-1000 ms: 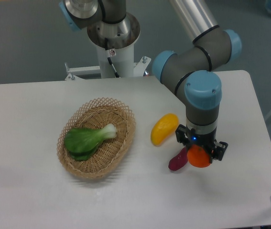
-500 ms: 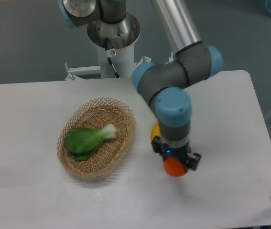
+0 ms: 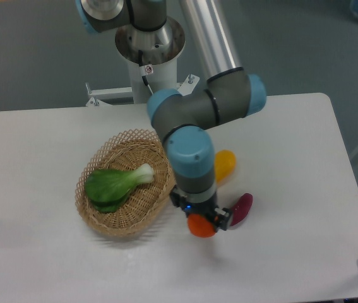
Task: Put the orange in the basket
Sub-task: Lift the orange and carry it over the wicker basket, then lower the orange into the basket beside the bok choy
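Observation:
The small round orange (image 3: 201,225) hangs just above the table, held between the fingers of my gripper (image 3: 200,221), which is shut on it. It sits just right of the front right rim of the oval wicker basket (image 3: 160,146). Inside the basket lies a green leafy vegetable (image 3: 113,184). My arm's wrist hides the top of the orange and part of the basket's right rim.
A yellow-orange mango-like fruit (image 3: 225,164) lies right of the arm, partly hidden by it. A purple oblong item (image 3: 239,209) lies just right of the gripper. The robot base (image 3: 148,44) stands behind the table's far edge.
The arm has swung left with the orange, from over the purple item to the basket's right rim. The purple item is uncovered again. Basket and vegetable have not moved.

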Motion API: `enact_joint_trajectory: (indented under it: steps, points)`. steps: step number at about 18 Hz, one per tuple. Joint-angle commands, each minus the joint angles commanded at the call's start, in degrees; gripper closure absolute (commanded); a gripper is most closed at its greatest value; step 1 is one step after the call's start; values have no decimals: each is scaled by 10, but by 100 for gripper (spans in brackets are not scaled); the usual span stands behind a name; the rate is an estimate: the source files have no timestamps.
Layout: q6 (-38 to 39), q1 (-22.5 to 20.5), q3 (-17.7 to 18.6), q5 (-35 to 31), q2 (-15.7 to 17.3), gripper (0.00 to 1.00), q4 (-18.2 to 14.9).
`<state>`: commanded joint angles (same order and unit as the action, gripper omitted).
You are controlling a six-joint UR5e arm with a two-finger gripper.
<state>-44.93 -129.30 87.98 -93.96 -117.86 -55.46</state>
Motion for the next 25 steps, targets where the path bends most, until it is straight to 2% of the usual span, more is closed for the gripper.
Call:
enact_joint_trajectory:
  steps: [2,5,8,10,13,16,17,19,25]
  points:
    - [37,22,0,0,3,32,6]
    - [51,53,3,0,8,32,9]
    - [51,68,37,0,25,32,10]
    - [50,79,74,-3,33,32,17]
    - [54,89,83,-4,34,30,46]
    - [62,90,84,-3,33,23,47]
    - [58,90,84,-5,31,8,51]
    - [56,90,83,-6,29,2,51]
    - [52,89,84,-5,34,0,50]
